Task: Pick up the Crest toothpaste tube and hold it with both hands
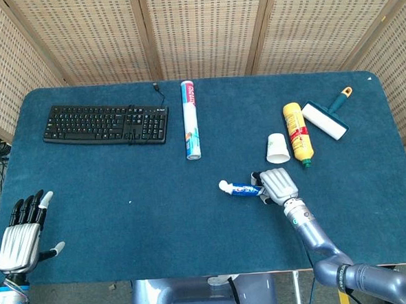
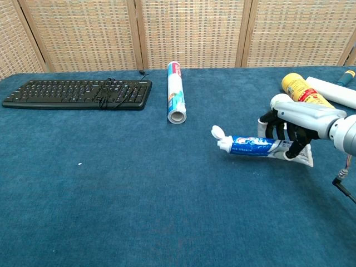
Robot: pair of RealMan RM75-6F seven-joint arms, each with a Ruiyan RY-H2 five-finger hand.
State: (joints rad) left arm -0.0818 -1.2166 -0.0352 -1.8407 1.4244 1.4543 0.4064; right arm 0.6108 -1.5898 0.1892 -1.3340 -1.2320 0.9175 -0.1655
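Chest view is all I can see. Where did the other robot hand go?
Observer: The left hand is at the table's near left corner, holding nothing, fingers apart.
Operator: Is it close to the toothpaste?
Observer: No. The Crest toothpaste tube is far across the blue table, gripped by the right hand.
Operator: What's that long white thing at my right edge?
Observer: A lint roller with a teal handle, lying beside the yellow bottle.
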